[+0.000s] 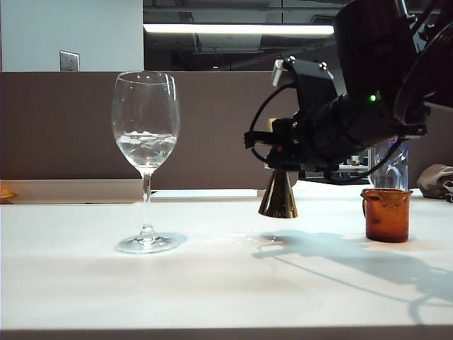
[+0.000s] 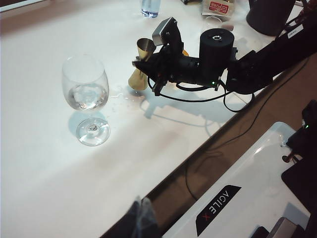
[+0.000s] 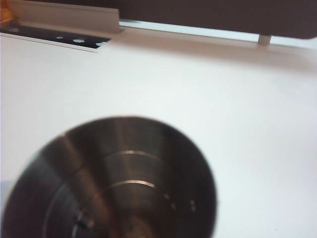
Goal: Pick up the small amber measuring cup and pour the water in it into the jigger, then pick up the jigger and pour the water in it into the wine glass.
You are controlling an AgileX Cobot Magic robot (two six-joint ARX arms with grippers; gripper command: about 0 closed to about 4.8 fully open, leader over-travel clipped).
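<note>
Three task vessels are occupying the white table (image 1: pixel 212 283). Wine glass (image 1: pixel 146 152) is standing upright at the left, its bowl holding water (image 1: pixel 145 147). Jigger (image 1: pixel 278 194) is hanging upright just above the table near the middle, gripped at its waist by the right gripper (image 1: pixel 279 164), whose jaws are pinching narrowly on it. Small amber measuring cup (image 1: pixel 386 214) is sitting upright at the right, well apart from the glass. Right wrist view is looking straight into the jigger's dark cone (image 3: pixel 111 183). Left gripper is appearing in the left wrist view; it is fully shut. Droplets (image 2: pixel 121 96) are lying between glass and jigger.
</note>
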